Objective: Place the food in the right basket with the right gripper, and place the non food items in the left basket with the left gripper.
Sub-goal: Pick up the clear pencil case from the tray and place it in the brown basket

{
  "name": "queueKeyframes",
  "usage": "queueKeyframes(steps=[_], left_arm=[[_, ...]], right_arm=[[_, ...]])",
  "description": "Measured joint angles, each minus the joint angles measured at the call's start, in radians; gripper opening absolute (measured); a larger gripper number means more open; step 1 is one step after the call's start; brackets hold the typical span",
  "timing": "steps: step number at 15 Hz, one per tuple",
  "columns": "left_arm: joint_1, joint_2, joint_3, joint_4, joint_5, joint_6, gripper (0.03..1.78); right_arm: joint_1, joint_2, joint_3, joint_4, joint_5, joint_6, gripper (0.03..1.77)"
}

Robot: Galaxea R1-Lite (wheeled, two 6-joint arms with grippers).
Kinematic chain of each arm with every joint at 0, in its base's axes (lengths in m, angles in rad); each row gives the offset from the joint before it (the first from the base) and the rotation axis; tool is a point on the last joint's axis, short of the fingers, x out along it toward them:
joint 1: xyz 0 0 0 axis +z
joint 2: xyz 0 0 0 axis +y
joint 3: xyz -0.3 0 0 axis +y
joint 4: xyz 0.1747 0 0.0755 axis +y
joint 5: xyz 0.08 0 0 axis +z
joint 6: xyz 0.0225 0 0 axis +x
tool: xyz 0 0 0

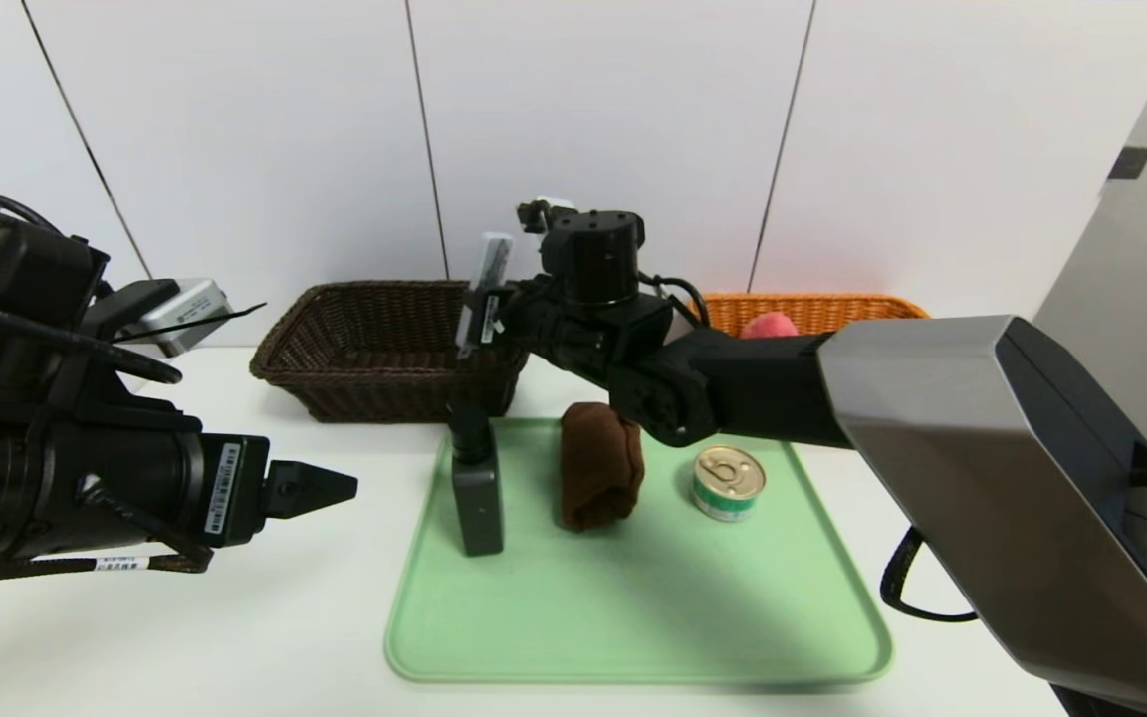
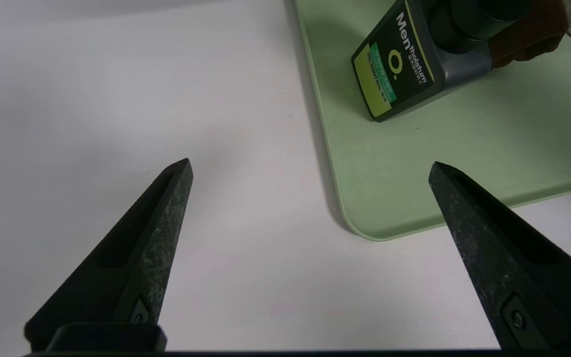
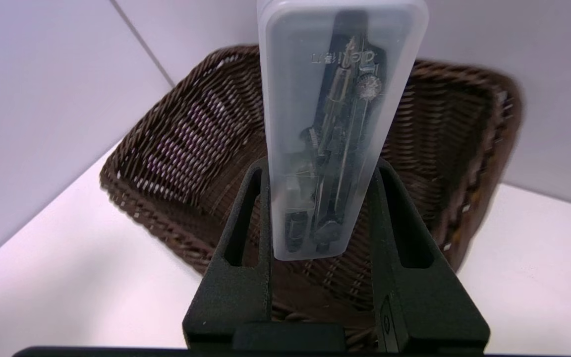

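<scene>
The right tool (image 3: 321, 198) pinches a clear plastic case (image 3: 335, 139) with a metal compass inside, its fingers pressed against the case's two sides. It hangs over the dark brown wicker basket (image 1: 354, 383), the left one, with the right arm (image 1: 763, 388) reaching across above the tray. The left tool (image 2: 311, 168) is spread wide with nothing between its fingertips, over the desk (image 1: 265, 637) on the left side of the green tray (image 1: 633, 637).

On the tray, a dark Mentholatum bottle (image 1: 478, 508) stands near the left edge, a rolled brown cloth (image 1: 598, 468) lies beside it, and a tin can (image 1: 728, 483) with a pull ring sits farther right. Beyond the tray, the orange basket (image 1: 832, 307) on the right, partly hidden by the right arm, holds a pinkish-red item (image 1: 770, 325).
</scene>
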Motion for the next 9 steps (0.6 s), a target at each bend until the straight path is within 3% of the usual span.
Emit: queueKeyframes(steps=[6,9], left_arm=[[-0.003,0.003,0.009,0.0,0.004,0.0,1.69],[-0.012,0.003,0.01,0.0,0.005,-0.001,1.69]], right_arm=[[-0.001,0.023,-0.001,0.0,0.01,0.0,0.54],[-0.002,0.024,-0.001,-0.001,0.01,0.001,0.85]])
